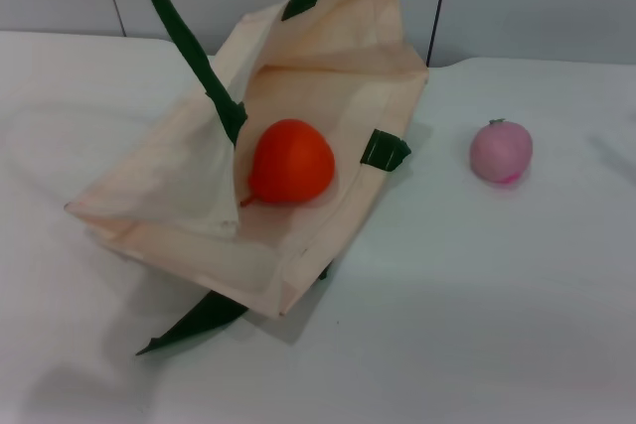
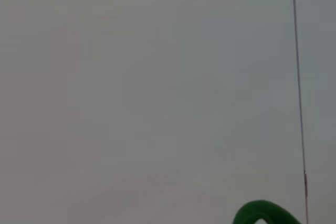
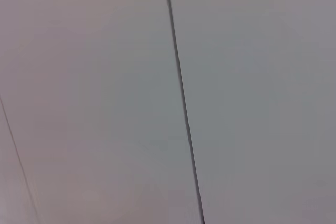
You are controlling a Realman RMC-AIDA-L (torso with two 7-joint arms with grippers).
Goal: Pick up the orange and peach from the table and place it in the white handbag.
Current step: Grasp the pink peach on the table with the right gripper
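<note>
Head: I see the orange (image 1: 290, 161) lying in the open mouth of the white handbag (image 1: 328, 67), whose green handle (image 1: 189, 47) is lifted out of view; the peach (image 1: 501, 151) sits apart on the table (image 1: 477, 305) to its right; no arm visible | Left wrist: wall, handle loop (image 2: 262, 214); claw unseen, cannot tell | Right wrist: wall panels (image 3: 252, 98) only; claw unseen

Orange (image 1: 290, 161) inside white handbag (image 1: 328, 57); peach (image 1: 501, 151) on table, apart.
</note>
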